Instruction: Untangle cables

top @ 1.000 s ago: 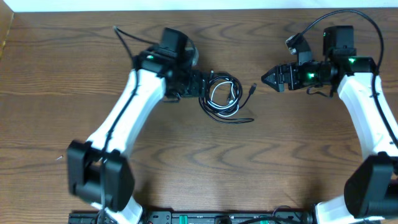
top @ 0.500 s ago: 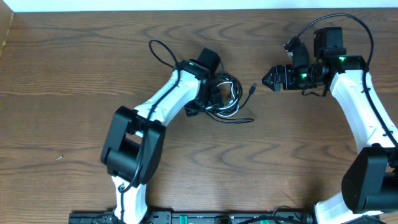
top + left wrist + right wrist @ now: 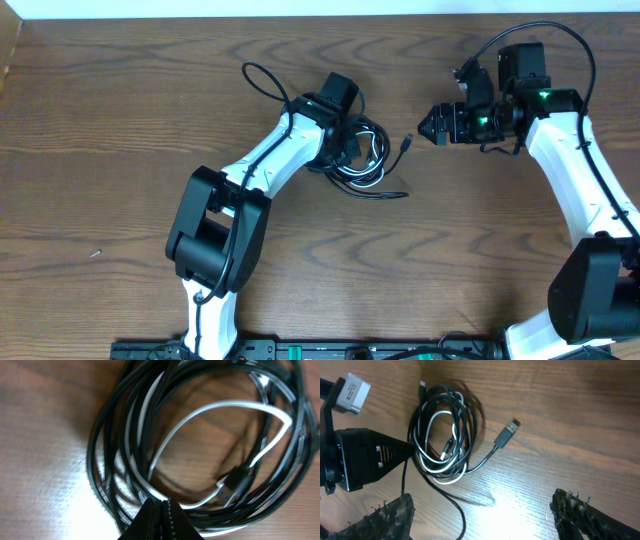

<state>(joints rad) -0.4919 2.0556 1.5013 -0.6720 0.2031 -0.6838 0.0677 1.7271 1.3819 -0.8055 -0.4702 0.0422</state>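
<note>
We listed the cables (image 3: pixel 362 155), black and white, as one coiled bundle on the table (image 3: pixel 120 150) between the arms, with one black plug (image 3: pixel 512 426) trailing toward the right. We listed the left gripper (image 3: pixel 161 510) with jaws closed tight at the bundle's edge; whether a strand was pinched we could not tell. We listed the right gripper (image 3: pixel 482 502) with jaws wide apart, empty, clear of the bundle.

Bright, even light from above falls on the wooden worktop (image 3: pixel 100 150); shadows are short and soft, and the overhead view is sharp throughout. In the left wrist view the cables (image 3: pixel 200 410) sit close and slightly blurred, with pale glare on the wood at lower left. In the right wrist view, similar glare shows at bottom centre, between the dark, out-of-focus fingers of the right pincer (image 3: pixel 482 497).
</note>
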